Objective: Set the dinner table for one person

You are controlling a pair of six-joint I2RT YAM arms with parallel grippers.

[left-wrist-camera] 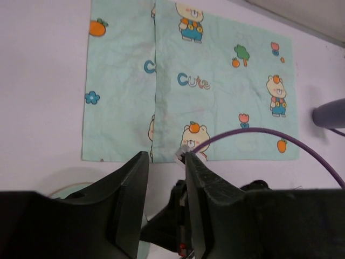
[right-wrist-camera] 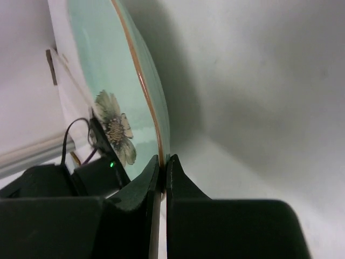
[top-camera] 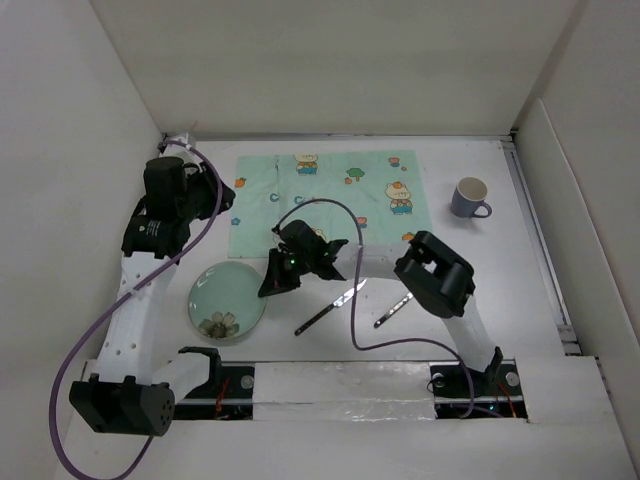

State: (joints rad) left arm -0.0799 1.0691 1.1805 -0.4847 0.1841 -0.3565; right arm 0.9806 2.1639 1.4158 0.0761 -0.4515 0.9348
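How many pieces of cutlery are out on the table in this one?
2. A knife lies just right of the plate, and a second utensil lies further right, beside the knife. Others may be hidden from the overhead view.

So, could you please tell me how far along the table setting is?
Done, it seems: the placemat is spread on the table, though bare. In hand: the right claw is shut on the rim of the plate. To do: plate, knife, a second utensil and the mug all sit off the placemat; the left claw is open and empty.
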